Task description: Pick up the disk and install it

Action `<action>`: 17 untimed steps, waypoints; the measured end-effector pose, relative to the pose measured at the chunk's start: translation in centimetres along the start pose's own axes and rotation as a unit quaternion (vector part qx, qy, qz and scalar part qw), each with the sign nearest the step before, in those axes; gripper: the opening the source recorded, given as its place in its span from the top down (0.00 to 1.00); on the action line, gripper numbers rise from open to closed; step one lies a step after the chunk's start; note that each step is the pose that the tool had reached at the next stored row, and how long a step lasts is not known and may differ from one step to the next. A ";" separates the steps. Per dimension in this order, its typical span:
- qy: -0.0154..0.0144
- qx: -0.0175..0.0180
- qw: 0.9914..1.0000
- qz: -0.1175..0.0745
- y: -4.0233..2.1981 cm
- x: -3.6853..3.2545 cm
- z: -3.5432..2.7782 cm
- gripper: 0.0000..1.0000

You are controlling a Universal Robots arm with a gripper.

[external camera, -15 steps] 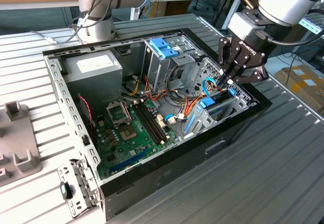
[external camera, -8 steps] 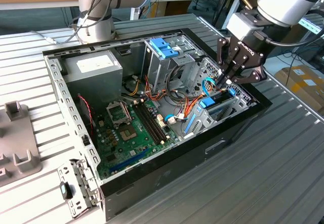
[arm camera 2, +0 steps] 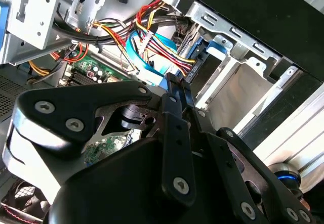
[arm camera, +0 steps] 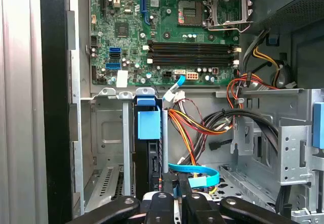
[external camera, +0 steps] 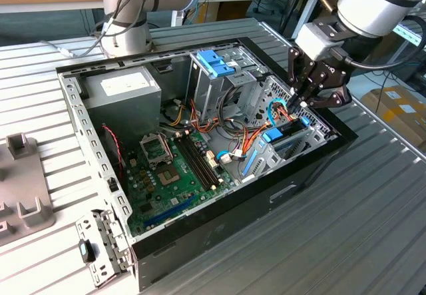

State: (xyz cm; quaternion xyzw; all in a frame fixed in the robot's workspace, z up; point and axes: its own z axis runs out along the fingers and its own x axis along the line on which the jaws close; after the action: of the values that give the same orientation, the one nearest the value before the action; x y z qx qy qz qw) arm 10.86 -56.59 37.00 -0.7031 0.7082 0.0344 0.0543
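Observation:
The disk is a dark drive in a bright blue carrier. It stands on edge in the metal drive bay at the end of the open computer case nearest the exterior view's right. Its blue carrier also shows in the exterior view and in the second wrist view. My gripper hangs just above that bay, beside the disk. Its black fingers are nearly shut, with something thin most likely held between them. A flat blue cable runs right past the fingertips.
Bundles of red, yellow and orange wires crowd the space beside the bay. A tall metal drive cage with a blue clip stands at the back, with the power supply and green motherboard further along. A grey fixture sits on the slatted table.

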 end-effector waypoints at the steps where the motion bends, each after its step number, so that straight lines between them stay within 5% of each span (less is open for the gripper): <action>1: 0.000 0.000 1.000 0.000 0.01 0.02 -0.01 0.84; 17: -0.002 0.000 1.000 0.000 0.29 0.40 0.24 0.84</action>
State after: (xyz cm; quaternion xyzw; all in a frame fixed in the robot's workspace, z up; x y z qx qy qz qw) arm 10.57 -56.95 36.71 -0.7029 0.7081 0.0359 0.0558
